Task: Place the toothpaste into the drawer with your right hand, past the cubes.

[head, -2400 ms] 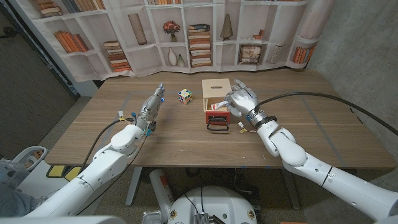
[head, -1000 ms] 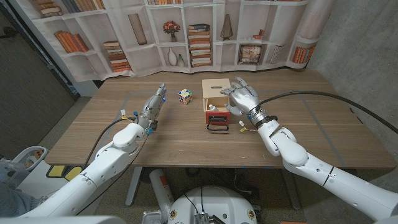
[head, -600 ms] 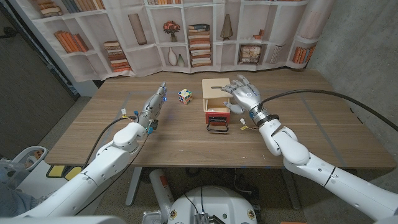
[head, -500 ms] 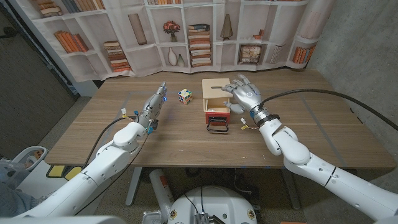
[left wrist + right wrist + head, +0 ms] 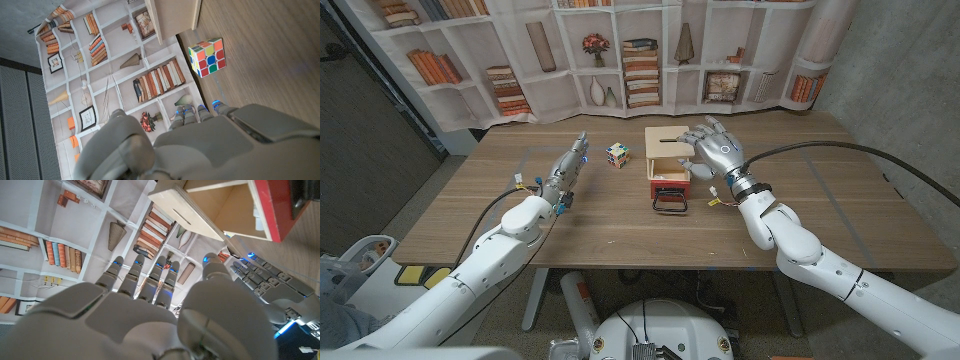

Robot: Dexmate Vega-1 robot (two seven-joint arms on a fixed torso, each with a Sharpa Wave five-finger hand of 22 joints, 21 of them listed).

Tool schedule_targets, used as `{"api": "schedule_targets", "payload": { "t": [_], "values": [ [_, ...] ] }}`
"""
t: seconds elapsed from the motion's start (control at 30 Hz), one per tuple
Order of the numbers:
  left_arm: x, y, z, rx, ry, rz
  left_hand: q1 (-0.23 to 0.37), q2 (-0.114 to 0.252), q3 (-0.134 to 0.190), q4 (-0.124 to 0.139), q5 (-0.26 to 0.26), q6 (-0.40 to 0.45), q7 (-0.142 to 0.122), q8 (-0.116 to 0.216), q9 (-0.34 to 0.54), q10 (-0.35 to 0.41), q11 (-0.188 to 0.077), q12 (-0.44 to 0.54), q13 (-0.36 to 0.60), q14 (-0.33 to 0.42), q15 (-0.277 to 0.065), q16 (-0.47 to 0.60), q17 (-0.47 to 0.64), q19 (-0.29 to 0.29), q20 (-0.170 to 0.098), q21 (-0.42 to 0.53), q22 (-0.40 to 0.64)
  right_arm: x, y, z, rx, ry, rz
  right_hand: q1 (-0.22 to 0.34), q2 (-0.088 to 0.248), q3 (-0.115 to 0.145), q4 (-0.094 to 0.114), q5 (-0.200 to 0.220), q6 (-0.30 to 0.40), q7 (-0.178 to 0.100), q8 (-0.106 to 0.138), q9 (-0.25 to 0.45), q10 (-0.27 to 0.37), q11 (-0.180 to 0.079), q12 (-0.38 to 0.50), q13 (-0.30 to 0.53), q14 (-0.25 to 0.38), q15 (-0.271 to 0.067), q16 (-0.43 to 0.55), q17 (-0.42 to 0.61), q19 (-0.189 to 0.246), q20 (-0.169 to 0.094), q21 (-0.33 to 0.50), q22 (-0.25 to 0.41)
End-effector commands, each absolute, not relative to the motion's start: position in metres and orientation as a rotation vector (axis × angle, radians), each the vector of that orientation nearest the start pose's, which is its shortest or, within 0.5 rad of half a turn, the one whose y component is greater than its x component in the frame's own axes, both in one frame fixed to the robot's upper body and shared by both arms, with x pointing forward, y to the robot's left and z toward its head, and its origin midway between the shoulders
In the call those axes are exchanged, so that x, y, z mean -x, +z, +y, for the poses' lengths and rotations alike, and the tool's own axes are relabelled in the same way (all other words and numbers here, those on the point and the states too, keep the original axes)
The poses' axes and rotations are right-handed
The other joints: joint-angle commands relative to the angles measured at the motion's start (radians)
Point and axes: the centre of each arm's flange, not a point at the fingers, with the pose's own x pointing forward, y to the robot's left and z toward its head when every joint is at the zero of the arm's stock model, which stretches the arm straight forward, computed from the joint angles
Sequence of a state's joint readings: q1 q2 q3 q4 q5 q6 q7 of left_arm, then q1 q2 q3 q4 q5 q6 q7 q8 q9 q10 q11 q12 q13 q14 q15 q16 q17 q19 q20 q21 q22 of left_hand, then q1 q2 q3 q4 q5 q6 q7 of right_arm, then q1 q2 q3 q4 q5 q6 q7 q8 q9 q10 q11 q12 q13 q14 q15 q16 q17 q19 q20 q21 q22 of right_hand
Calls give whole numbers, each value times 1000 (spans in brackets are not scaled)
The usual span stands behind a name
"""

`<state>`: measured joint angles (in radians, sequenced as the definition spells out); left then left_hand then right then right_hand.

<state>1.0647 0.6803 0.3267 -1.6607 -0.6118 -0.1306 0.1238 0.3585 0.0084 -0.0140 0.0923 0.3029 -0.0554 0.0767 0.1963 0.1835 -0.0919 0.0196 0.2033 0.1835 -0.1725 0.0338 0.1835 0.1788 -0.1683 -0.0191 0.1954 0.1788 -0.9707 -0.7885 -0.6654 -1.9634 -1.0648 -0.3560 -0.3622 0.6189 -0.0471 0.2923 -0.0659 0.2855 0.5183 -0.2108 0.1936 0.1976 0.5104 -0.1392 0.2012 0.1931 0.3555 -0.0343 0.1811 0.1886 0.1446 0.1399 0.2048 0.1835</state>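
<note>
step: release done, judged | white toothpaste tube (image 5: 667, 178) lies in red-fronted wooden drawer (image 5: 669, 186) | right hand (image 5: 713, 147) empty, fingers spread, above box | left hand (image 5: 566, 170) fingers straight, together | next: clear hand away

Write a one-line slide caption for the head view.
Right hand open above the wooden box, its red drawer pulled out; left hand waits near the cube.
</note>
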Motion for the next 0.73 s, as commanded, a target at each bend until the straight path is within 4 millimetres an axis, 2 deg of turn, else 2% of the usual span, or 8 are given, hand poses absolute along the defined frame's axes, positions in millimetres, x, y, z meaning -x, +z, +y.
{"api": "schedule_targets", "payload": {
  "t": [0.03, 0.33, 0.73],
  "values": [
    [-590, -53, 292, -91, -188, -509, 6, 10, -6, 4, -1, 5, 2, 1, 3, -2, -1, -1, 3, -21, 3, 3, 2, -93, 5, 3, 3, -511, -3, -169, 1494, -365, -1025, -14, 0, -1, 9, 8, 9, 0, 7, 6, 0, 7, 5, 5, 3, -3, 7, 1, 4, -10, 3, 6],
    [-588, -48, 290, -98, -206, -518, 8, 12, -7, 4, -1, 6, 1, 1, 3, -2, -2, -1, 3, -20, 2, 3, 2, -93, 5, 3, 3, -506, 5, -166, 1456, -356, -1018, -21, 2, -2, 12, 8, 10, 0, 7, 6, -3, 8, 7, 5, 3, -2, 7, 1, 5, -14, 4, 6],
    [-585, -54, 288, -98, -214, -506, 9, 14, -10, 4, -2, 8, 2, 2, 3, -3, -6, -1, 3, -20, 2, 3, 2, -93, 4, 4, 3, -502, 3, -165, 1431, -360, -1000, -27, 5, -3, 15, 8, 12, 1, 8, 5, -4, 7, 9, 5, 3, -4, 8, 1, 2, -16, 2, 6]
  ]
}}
